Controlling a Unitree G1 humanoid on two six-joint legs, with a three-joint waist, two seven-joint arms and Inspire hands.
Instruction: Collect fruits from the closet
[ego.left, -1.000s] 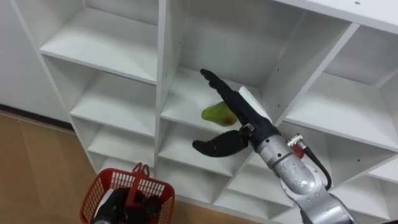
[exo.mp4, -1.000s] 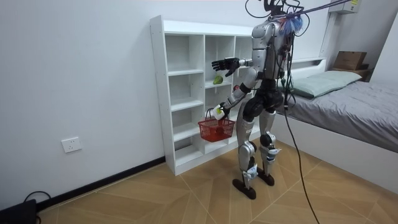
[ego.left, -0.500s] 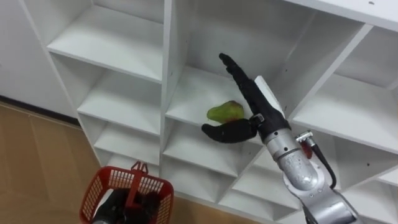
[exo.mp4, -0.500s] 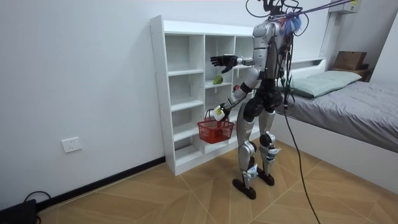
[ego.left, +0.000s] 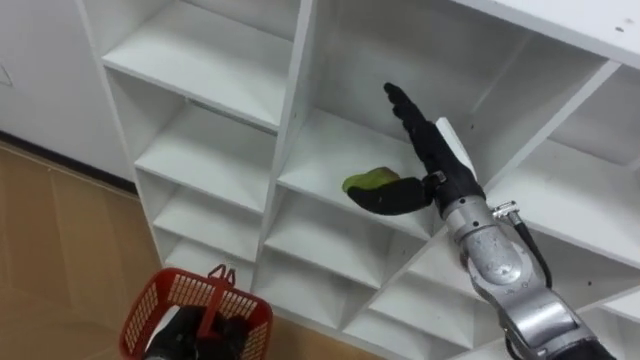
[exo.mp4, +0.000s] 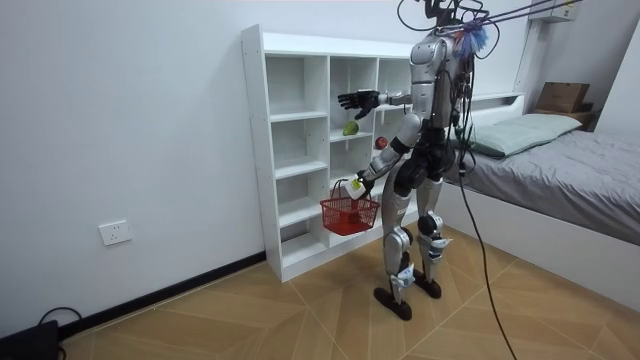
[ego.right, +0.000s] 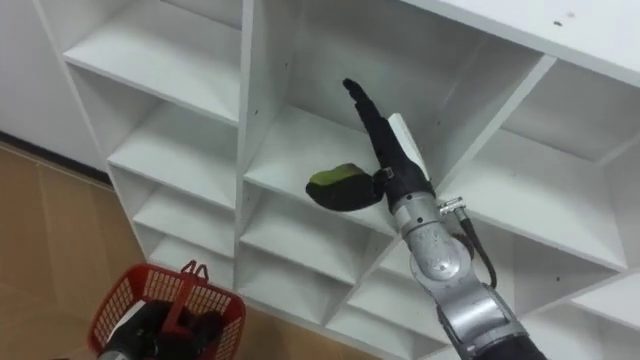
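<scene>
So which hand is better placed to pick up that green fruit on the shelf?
The right hand: it's open, right beside the green fruit. The left hand is down low, holding the red basket.

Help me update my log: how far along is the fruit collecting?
Done: the left hand grips the red basket, contents unclear. In hand: the open right hand flanks the green fruit on its shelf, not closed on it. Left: grasp it and drop it into the basket.

Fruit on closet shelf, basket below
</scene>
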